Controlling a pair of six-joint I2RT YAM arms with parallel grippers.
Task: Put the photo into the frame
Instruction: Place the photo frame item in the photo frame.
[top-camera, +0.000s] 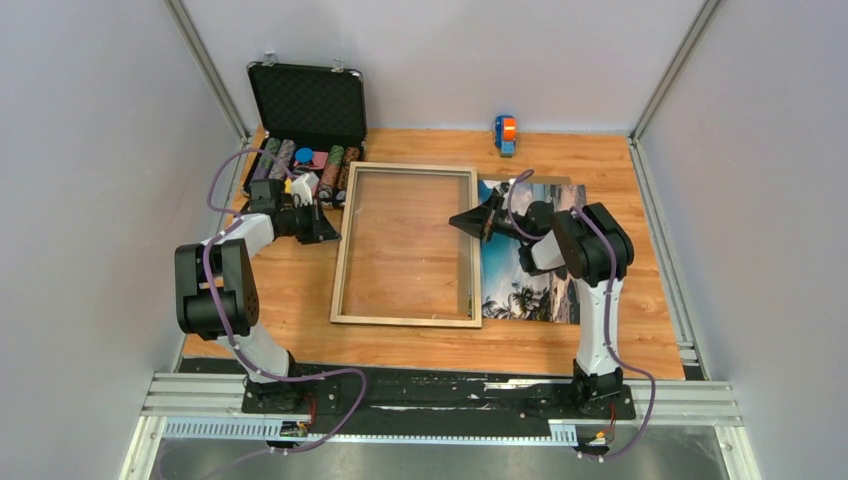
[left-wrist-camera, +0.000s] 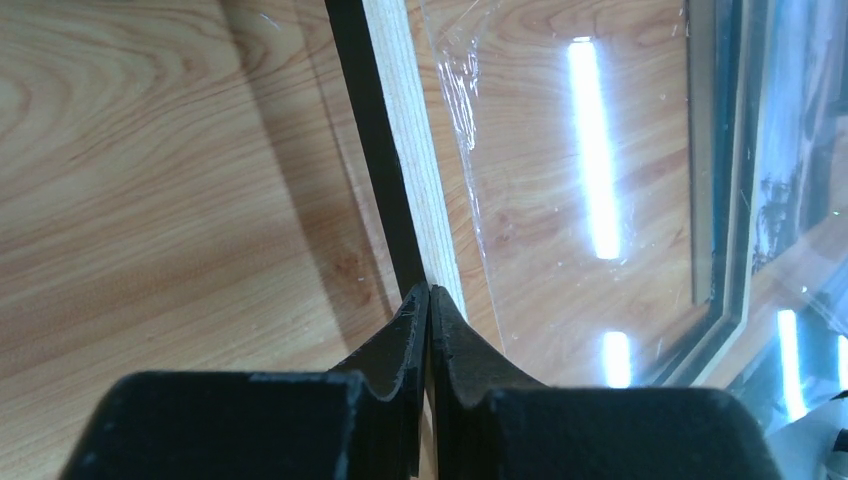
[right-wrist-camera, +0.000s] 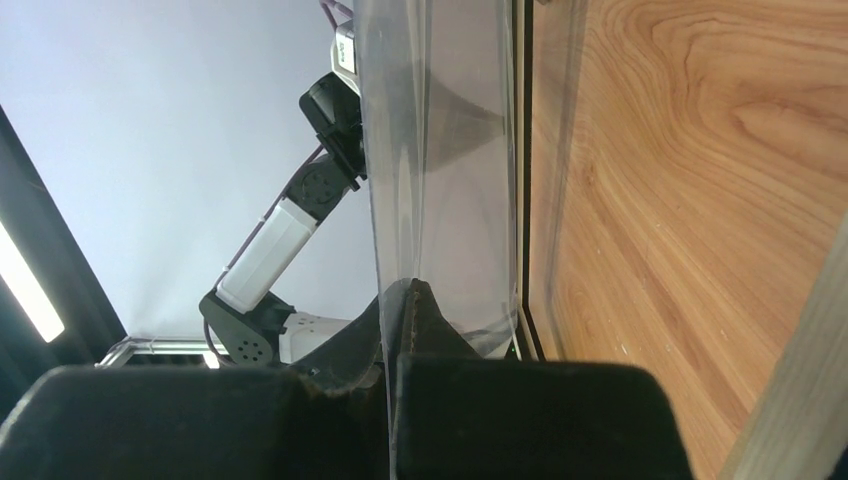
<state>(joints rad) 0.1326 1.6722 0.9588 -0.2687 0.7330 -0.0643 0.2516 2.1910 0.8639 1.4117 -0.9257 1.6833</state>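
Note:
The frame (top-camera: 405, 320) lies flat in the middle of the table, pale wood face up, with its clear glass pane (top-camera: 405, 240). The photo (top-camera: 525, 275), a beach print, lies flat just right of the frame, partly under my right arm. My left gripper (top-camera: 333, 232) is shut, its tips touching the frame's left rail (left-wrist-camera: 412, 150), with nothing seen between them (left-wrist-camera: 430, 290). My right gripper (top-camera: 458, 221) is at the frame's right side, shut on the edge of the clear pane (right-wrist-camera: 440, 150), which runs between its fingers (right-wrist-camera: 400, 290). The photo shows through the glass in the left wrist view (left-wrist-camera: 775, 200).
An open black chip case (top-camera: 305, 100) with rows of chips (top-camera: 300, 160) stands at the back left, close behind my left gripper. A small orange and blue object (top-camera: 506, 133) sits at the back wall. Metal rails line the right edge (top-camera: 660, 240).

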